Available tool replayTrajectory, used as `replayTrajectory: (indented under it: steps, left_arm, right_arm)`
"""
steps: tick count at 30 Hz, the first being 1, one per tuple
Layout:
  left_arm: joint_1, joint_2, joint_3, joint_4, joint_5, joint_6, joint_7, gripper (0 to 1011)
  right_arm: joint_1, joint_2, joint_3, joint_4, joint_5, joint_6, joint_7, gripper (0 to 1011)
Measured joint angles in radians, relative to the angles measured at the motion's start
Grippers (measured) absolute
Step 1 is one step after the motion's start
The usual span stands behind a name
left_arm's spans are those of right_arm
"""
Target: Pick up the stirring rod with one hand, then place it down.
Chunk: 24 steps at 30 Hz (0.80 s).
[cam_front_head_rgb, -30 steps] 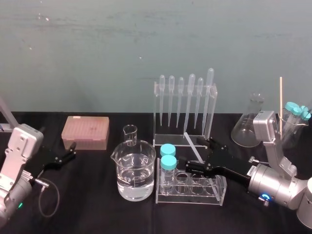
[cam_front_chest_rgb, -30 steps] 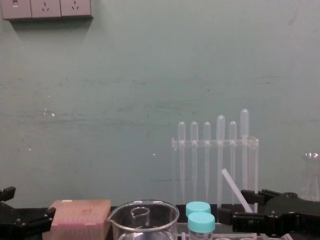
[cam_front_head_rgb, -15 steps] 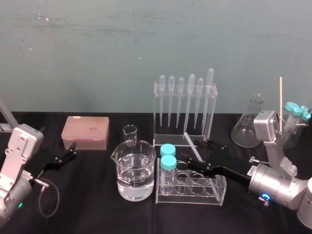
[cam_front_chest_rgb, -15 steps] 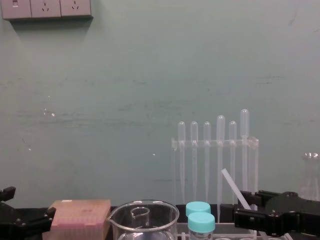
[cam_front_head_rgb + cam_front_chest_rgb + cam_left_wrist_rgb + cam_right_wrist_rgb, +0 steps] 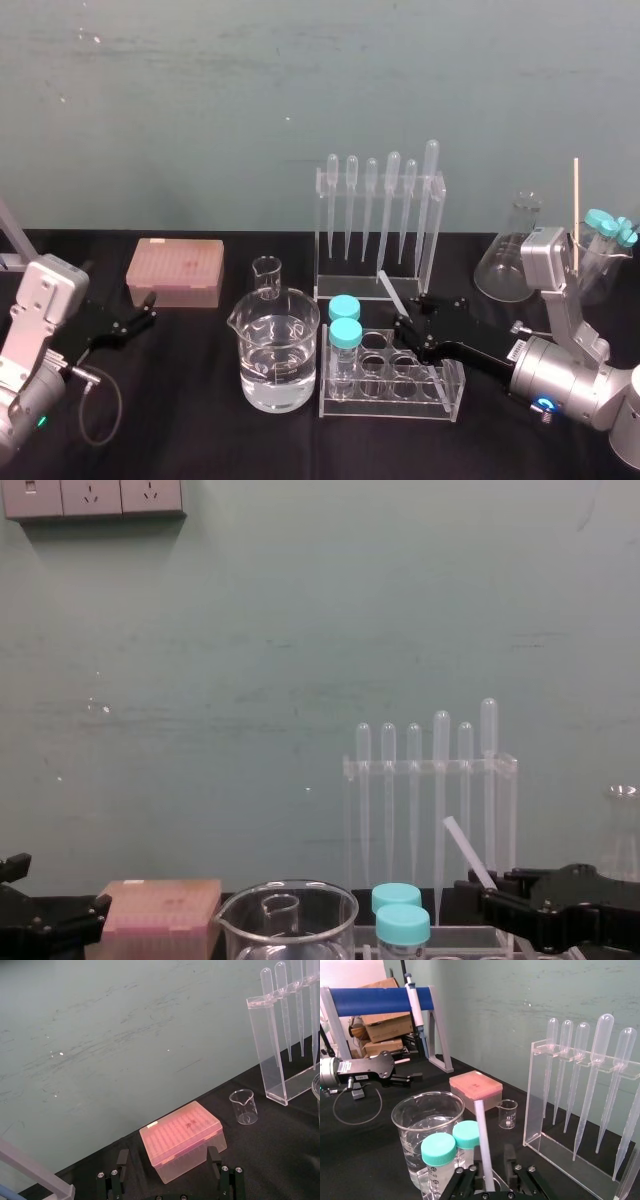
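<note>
The stirring rod is a thin translucent-white stick, leaning up and back toward the pipette stand. Its middle sits between the fingers of my right gripper, which is still closing on it just behind the test tube rack. In the right wrist view the stirring rod rises from between the black fingers of the right gripper. The chest view shows the stirring rod slanting up out of the right gripper. My left gripper rests open on the table at the far left, near the pink box; its fingers stand wide apart.
A beaker of water and a clear tube rack with two blue-capped tubes stand in front. Behind are the pipette stand, a small beaker, a pink tip box and a flask at right.
The right gripper's fingers are closing from wide open around the middle of the stirring rod. The left arm has not moved.
</note>
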Motion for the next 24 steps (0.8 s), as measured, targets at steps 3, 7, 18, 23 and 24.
replayTrajectory:
  steps: [3,7,18,23,24]
  left_arm:
    - [0.0,0.0,0.0,0.0,0.0,0.0,0.0,1000]
    - [0.0,0.0,0.0,0.0,0.0,0.0,0.0,1000]
    - [0.0,0.0,0.0,0.0,0.0,0.0,0.0,1000]
    - [0.0,0.0,0.0,0.0,0.0,0.0,0.0,1000]
    - [0.0,0.0,0.0,0.0,0.0,0.0,0.0,1000]
  right_arm:
    - [0.0,0.0,0.0,0.0,0.0,0.0,0.0,205]
    - [0.0,0.0,0.0,0.0,0.0,0.0,0.0,95]
    - [-0.003,-0.002,0.005,0.0,-0.004,-0.007,0.0,67]
    - [-0.016,-0.012,0.035,-0.009,-0.023,-0.075,-0.006,67]
    - [-0.019,-0.017,0.044,-0.011,-0.029,-0.099,-0.008,67]
